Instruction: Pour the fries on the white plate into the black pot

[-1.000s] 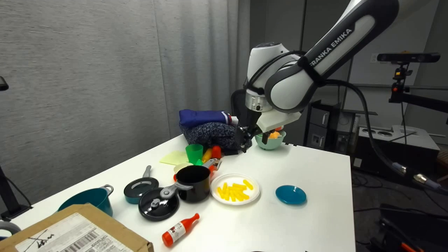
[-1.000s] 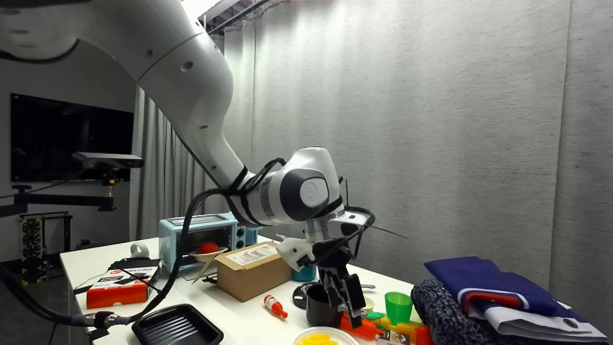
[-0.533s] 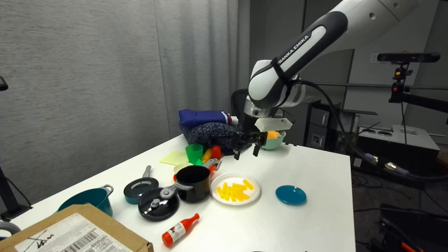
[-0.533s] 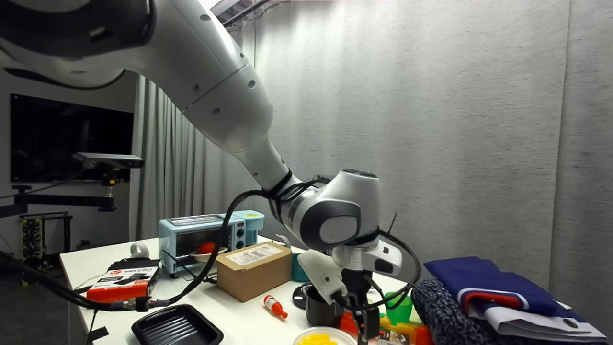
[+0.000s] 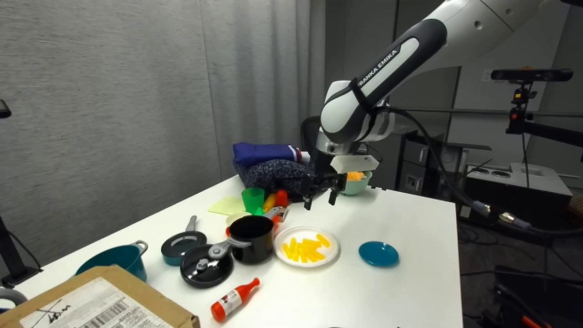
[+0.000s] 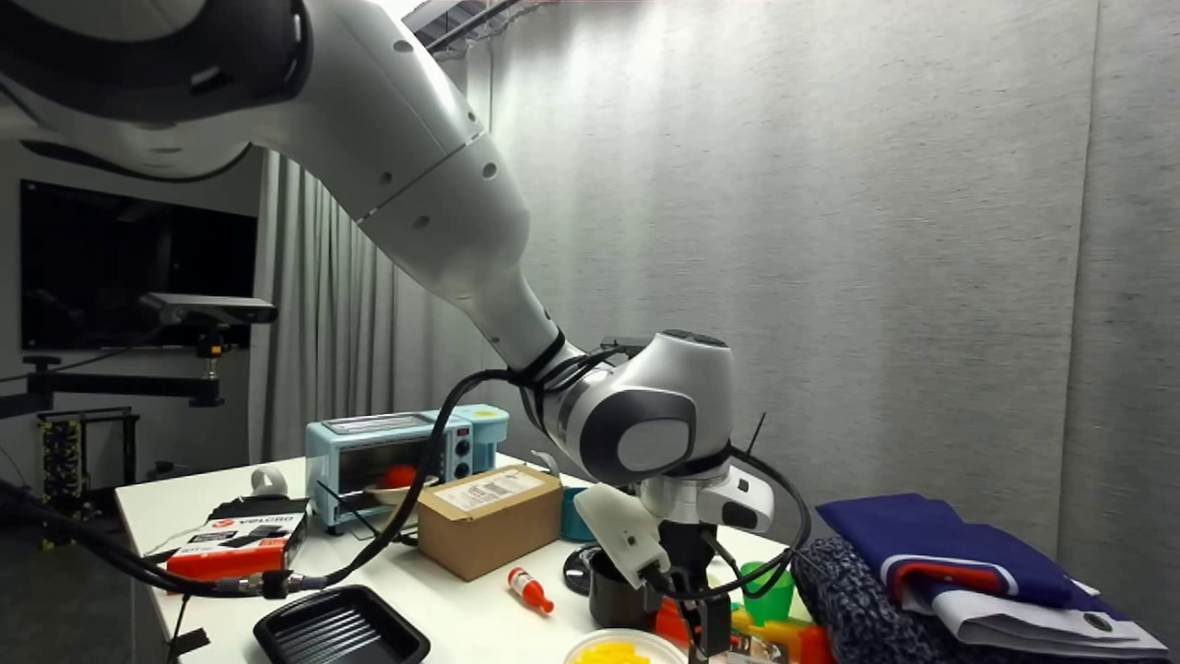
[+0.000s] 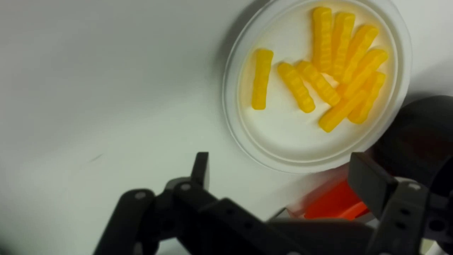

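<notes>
Wrist view gives me the fries (image 7: 359, 76), all lying on the white plate (image 7: 279, 136), mostly bunched from twelve round to four o'clock, with a single piece apart at nine. The plate sits on the tabletop (image 7: 106, 106), toward two o'clock of that view, and at its four o'clock I make out the black pot (image 7: 421, 138), just beside the rim; whether they touch I cannot tell. My tool (image 7: 280, 159) shows along the six o'clock edge, its fingers spread wide and holding nothing.

In an exterior view I have the tool hanging above the tabletop, fingertips (image 5: 308, 203) aimed at six o'clock, between twelve and one from the plate. The pot stands upright at the plate's nine and a teal-blue dish (image 5: 378, 254) lies at its three, well apart. Reading off the pot, a green cup (image 5: 253, 200) stands at twelve, a teal pan (image 5: 180, 246) sits at nine, a knobbed black lid (image 5: 207, 276) lies at eight, and a red labelled bottle (image 5: 233, 300) rests on its side between six and seven. A cardboard box (image 5: 104, 296) sits farther out at eight.

In an exterior view I also get a light-blue toaster oven (image 6: 376, 463) at ten o'clock from that box and a ridged black tray (image 6: 341, 629) at eight.
</notes>
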{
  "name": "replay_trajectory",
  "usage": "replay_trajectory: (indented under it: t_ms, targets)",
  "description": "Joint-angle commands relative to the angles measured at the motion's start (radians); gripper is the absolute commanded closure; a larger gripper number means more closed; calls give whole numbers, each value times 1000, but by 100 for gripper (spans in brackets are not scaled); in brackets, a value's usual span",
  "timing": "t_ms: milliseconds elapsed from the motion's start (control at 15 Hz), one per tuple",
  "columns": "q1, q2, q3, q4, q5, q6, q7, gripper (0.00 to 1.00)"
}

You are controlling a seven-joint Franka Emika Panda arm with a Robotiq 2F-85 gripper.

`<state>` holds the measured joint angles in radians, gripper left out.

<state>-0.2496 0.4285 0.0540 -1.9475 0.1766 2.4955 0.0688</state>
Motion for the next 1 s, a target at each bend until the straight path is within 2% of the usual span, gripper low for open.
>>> replay_trajectory:
  t_ms: [0,267,467,800,933]
  targets:
    - [36,-1,-39,2,24,-4,-16,0]
    - [36,-1,-40,2,24,-4,-16,0]
    - [33,56,-52,50,37,-22,-4,0]
    - [-29,163,-21,170,107,-68,-157,0]
    - [-36,201,-24,222,99,-94,-197,0]
